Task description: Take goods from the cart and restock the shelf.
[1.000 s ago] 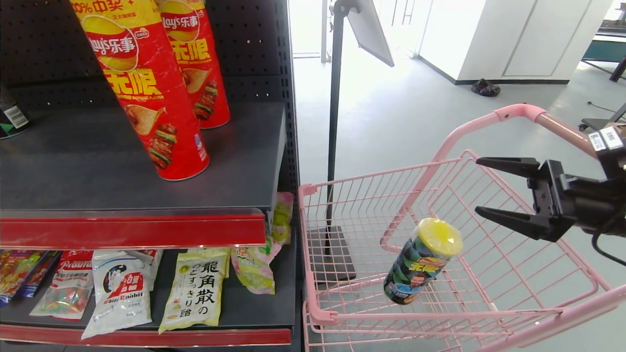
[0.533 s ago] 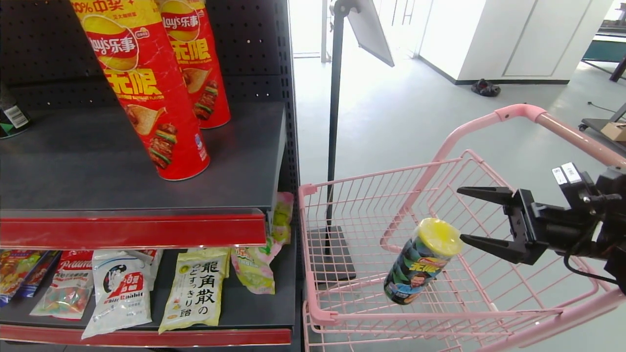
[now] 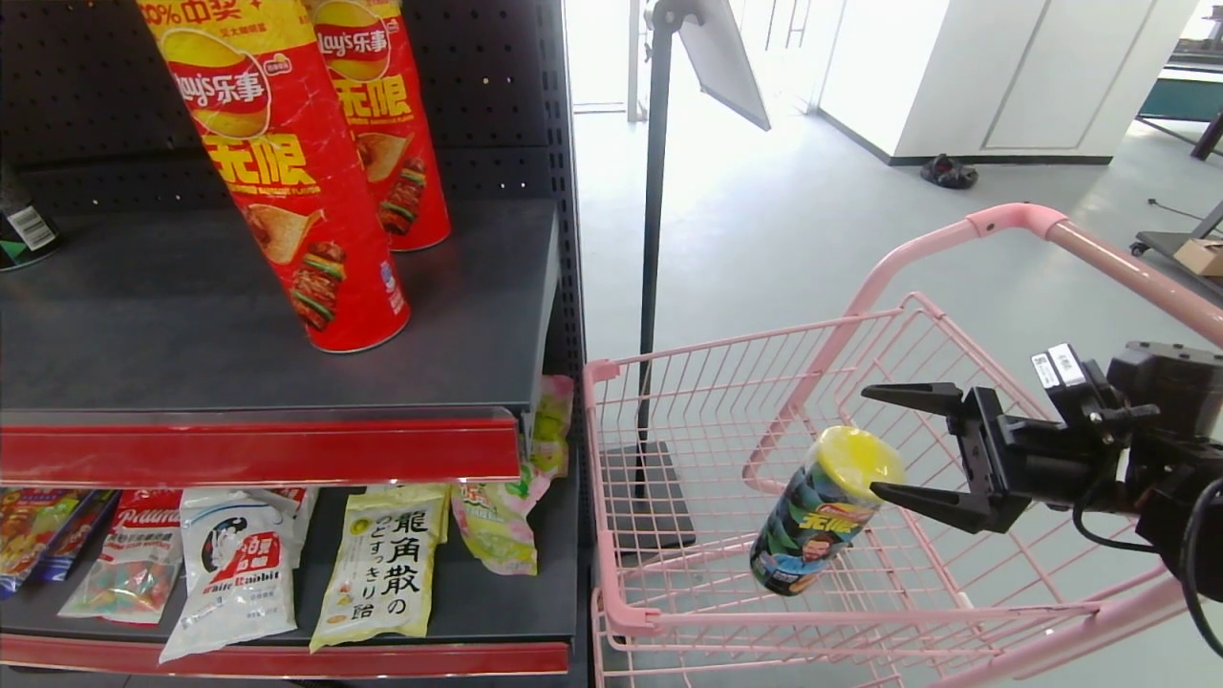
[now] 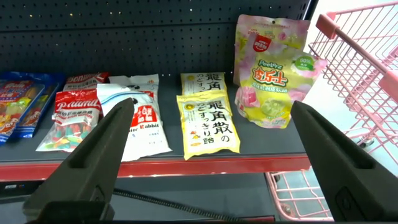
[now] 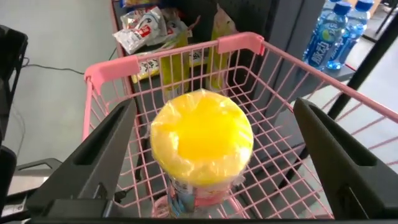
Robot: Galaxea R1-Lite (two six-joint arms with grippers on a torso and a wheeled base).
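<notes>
A dark chips can with a yellow lid (image 3: pixel 824 511) leans inside the pink wire cart (image 3: pixel 726 382). My right gripper (image 3: pixel 884 440) hangs open inside the cart, its fingertips level with the can's lid and just to its right. From the right wrist the yellow lid (image 5: pixel 202 137) lies between the two open fingers (image 5: pixel 93 155). The grey upper shelf (image 3: pixel 191 325) carries two tall red chips cans (image 3: pixel 287 182). My left gripper (image 4: pixel 211 155) is open and faces the lower shelf (image 4: pixel 155 163) of snack bags.
Several snack bags (image 3: pixel 382 564) lie on the lower shelf. A black sign stand pole (image 3: pixel 654 220) rises just behind the cart's far-left corner. A dark bottle (image 3: pixel 24 229) stands at the upper shelf's left edge. Water bottles (image 5: pixel 339 34) appear beyond the cart.
My right gripper has come down and to the left into the cart, closing in on the can's yellow lid, still open. The can and the shelf goods have not moved.
</notes>
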